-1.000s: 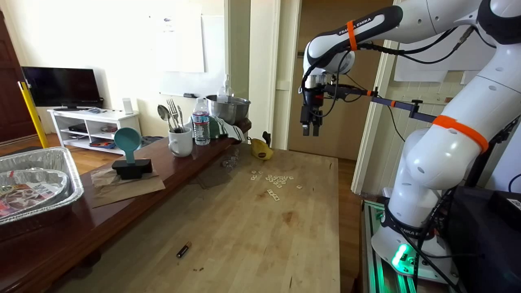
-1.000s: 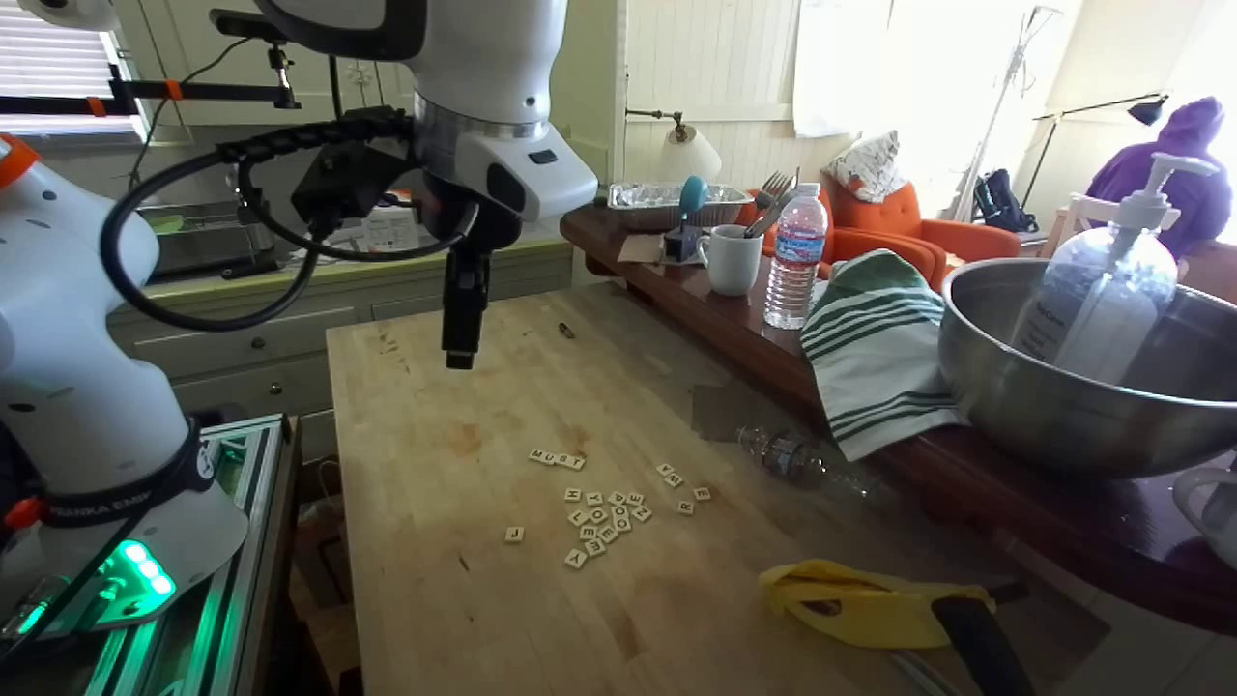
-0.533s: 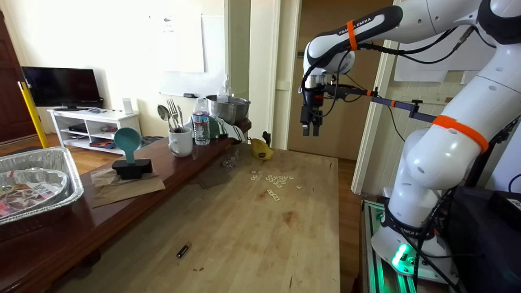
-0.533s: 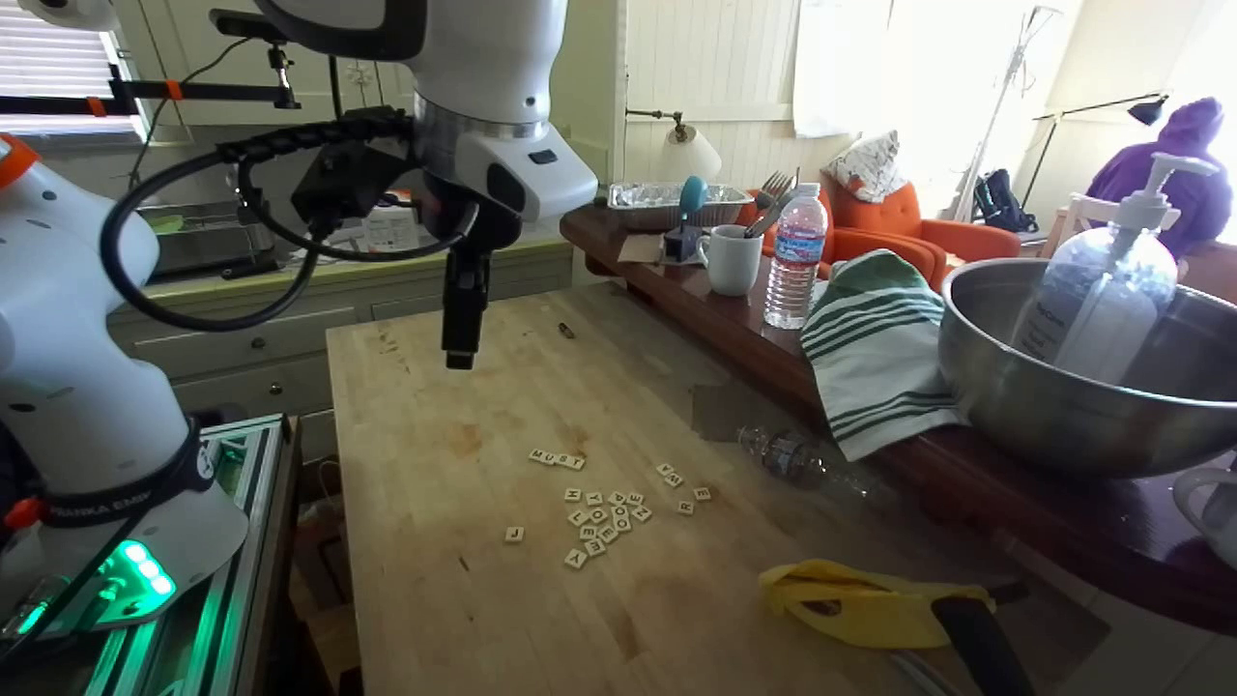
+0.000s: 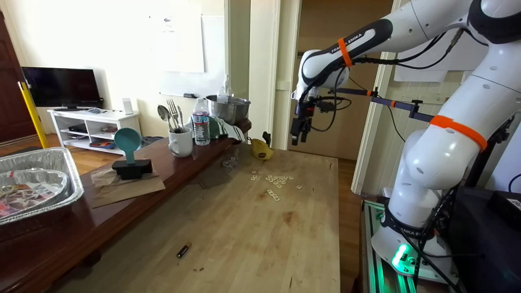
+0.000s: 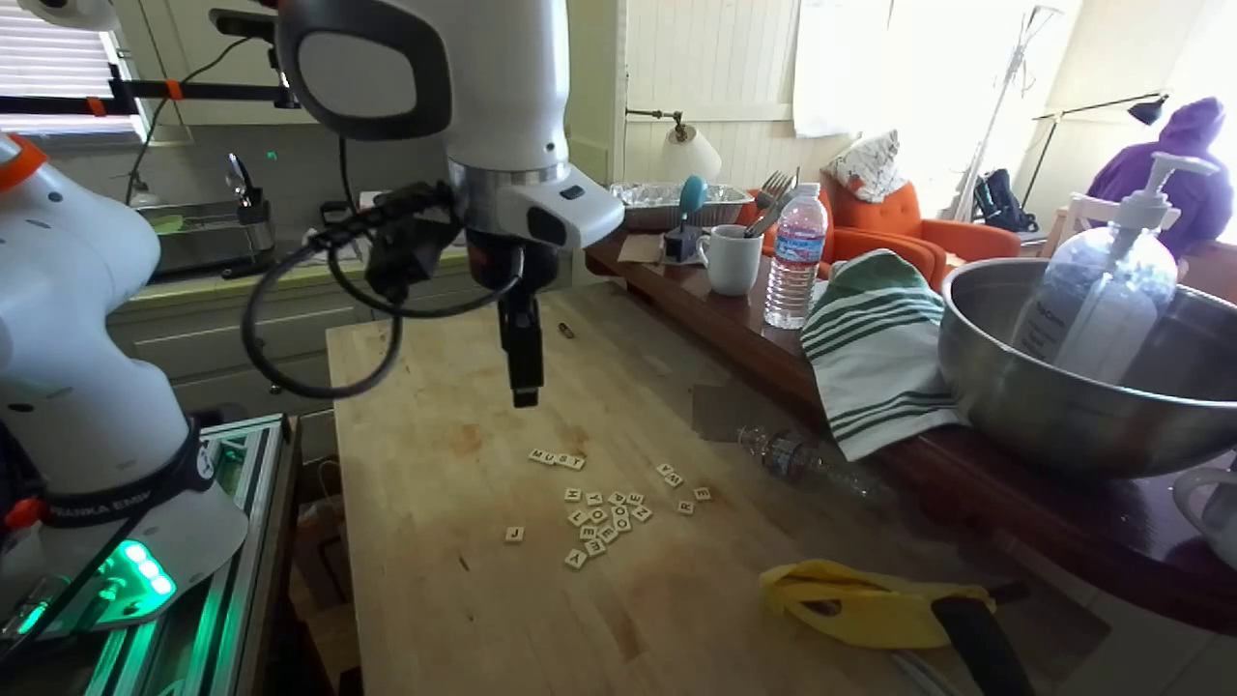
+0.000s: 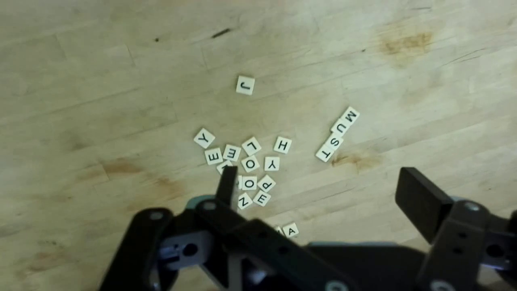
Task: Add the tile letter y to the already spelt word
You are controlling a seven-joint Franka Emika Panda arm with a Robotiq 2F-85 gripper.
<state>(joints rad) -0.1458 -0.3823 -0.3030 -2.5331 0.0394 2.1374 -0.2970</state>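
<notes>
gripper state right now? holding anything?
Gripper: open, jaws wide apart, holding nothing, up above the table.

Hand lower than earlier in both exterior views, closer to worktop and to MUST tiles. Tilts slightly now, no longer nearly plumb as before. Forearm slopes down more steeply, orange band on it dropping too. Black wrist box sits lower, shifted same way as hand. Cable loop moves along, hanging lower in both exterior views. Utensils in background, earlier crossed by cable, now stand clear of it.
</notes>
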